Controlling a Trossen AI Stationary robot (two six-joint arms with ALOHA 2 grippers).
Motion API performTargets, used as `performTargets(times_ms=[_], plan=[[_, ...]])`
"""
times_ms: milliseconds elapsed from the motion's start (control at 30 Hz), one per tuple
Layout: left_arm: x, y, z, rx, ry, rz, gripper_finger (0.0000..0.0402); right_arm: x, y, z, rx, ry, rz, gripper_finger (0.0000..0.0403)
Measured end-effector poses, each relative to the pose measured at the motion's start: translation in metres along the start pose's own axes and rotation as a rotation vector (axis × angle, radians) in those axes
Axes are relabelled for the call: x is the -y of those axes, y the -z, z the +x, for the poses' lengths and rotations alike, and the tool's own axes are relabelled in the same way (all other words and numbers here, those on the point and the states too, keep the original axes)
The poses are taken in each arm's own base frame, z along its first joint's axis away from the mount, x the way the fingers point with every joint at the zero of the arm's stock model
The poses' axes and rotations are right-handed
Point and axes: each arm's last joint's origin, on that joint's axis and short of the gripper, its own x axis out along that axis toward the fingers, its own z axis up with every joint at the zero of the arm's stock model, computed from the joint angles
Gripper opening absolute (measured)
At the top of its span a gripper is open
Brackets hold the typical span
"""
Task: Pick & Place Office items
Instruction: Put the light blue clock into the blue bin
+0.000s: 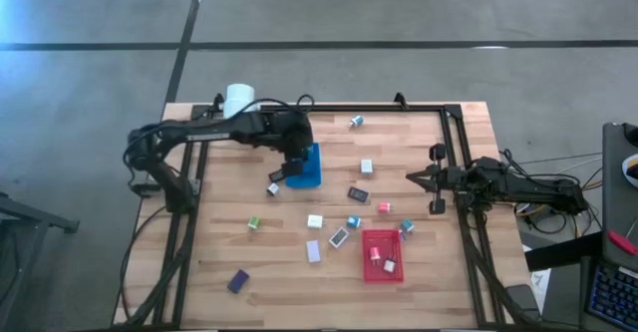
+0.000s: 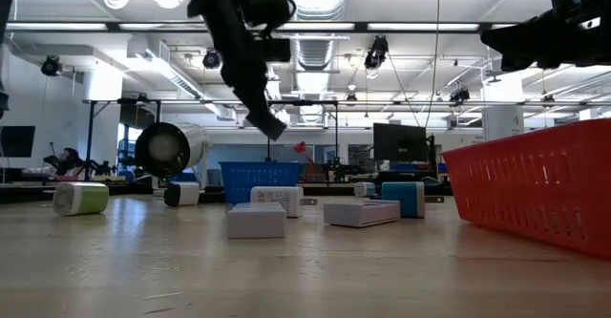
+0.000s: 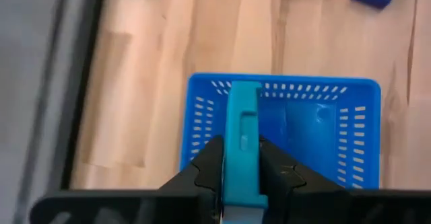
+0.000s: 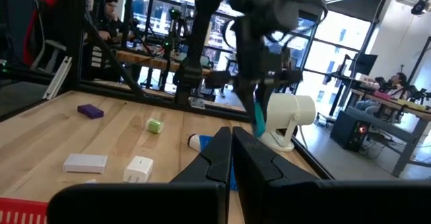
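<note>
Left gripper (image 3: 241, 183) above the blue tray (image 1: 308, 172), fingers pinched on a flat teal piece (image 3: 243, 150) held upright between them. Teal piece hangs over the tray's back part, clear of the floor of the tray. Left wrist view shows the tray interior bare.

Red tray (image 1: 383, 255) sits toward the right front of the table (image 1: 209, 252). Two small items inside it: a pink-red block (image 1: 375, 253) and a white block (image 1: 390, 266).

Right gripper (image 1: 412, 177) waits at the right edge of the table, well apart from both trays, fingers closed together on nothing.

Remaining office items loose on the wood between and around the trays: white block (image 1: 315, 221), white flat piece (image 1: 313, 250), green block (image 1: 254, 223), purple block (image 1: 238, 280), black flat piece (image 1: 358, 194), pink-red block (image 1: 384, 207), teal blocks (image 1: 353, 222) near the red tray's back edge. One more teal-and-white piece (image 1: 356, 122) lies near the table's far edge. A small dark piece (image 1: 274, 176) lies just beside the blue tray's left side.

White cylinder (image 1: 239, 100) stands at the far left corner.
</note>
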Motion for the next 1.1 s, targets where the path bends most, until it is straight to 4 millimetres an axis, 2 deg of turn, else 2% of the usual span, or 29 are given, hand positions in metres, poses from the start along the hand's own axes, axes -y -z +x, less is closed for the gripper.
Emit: performTargets(times_ms=[333, 500, 1100], plan=[[0.003, 0.001, 0.049, -0.073, 0.055, -0.01, 0.0058, 0.0, 0.0, 0.0, 0.001, 0.0, -0.001, 0.0008], [0.003, 0.001, 0.064, -0.089, 0.054, -0.048, 0.0058, 0.0, 0.0, 0.0, 0.002, 0.0, -0.001, 0.0008], [0.005, 0.005, 0.085, -0.078, 0.057, -0.126, 0.0058, 0.0, 0.0, 0.0, 0.002, 0.0, 0.001, 0.0008]])
